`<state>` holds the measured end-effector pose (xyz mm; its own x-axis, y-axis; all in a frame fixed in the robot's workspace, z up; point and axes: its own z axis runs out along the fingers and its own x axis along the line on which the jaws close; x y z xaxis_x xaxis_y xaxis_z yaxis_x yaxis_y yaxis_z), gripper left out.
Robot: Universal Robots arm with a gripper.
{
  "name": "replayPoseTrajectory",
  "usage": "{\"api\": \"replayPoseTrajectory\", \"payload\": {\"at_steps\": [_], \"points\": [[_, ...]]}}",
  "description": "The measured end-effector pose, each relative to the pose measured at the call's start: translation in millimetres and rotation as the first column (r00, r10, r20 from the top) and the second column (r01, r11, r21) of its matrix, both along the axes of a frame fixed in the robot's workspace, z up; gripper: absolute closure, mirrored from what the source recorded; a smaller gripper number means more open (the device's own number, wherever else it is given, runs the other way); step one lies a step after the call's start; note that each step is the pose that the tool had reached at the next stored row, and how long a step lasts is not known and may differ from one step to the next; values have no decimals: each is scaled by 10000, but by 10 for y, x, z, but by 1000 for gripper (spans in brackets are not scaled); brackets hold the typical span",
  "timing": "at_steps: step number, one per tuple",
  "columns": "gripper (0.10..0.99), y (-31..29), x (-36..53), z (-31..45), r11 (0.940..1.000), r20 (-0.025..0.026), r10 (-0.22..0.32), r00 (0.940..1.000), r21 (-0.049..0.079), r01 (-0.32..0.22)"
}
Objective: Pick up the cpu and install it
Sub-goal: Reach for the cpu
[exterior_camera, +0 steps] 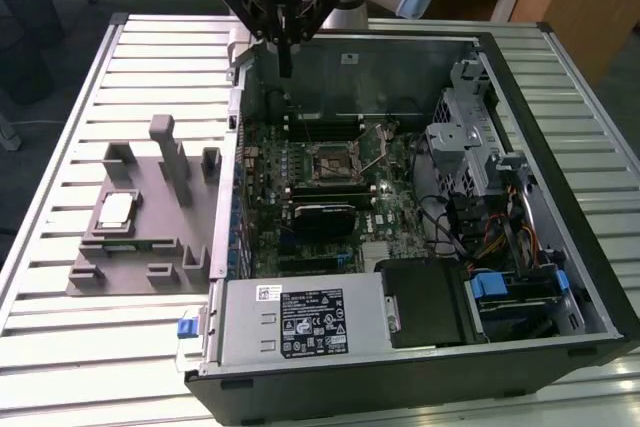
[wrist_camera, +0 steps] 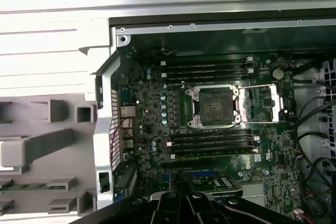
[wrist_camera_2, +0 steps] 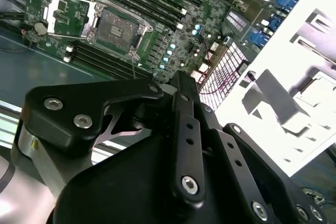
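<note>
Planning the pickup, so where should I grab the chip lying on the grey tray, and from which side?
Grip the chip by two opposite edges, coming straight down from above. It lies flat, shiny face up, on the grey tray, so a sideways approach would probably hit the tray.

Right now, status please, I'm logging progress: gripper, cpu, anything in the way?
Gripper shut, empty, above the case at its far edge in the exterior view. Cpu on the grey tray, untouched. Socket open, bare; nothing over it.
</note>
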<state>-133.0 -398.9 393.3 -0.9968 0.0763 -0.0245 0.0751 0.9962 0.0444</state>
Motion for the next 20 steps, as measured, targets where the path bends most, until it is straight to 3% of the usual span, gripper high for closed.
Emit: {"api": "replayPoseTrajectory", "payload": {"at_steps": [20], "points": [[980,0,-248,0,10000,3,0,10000,0,0]]}}
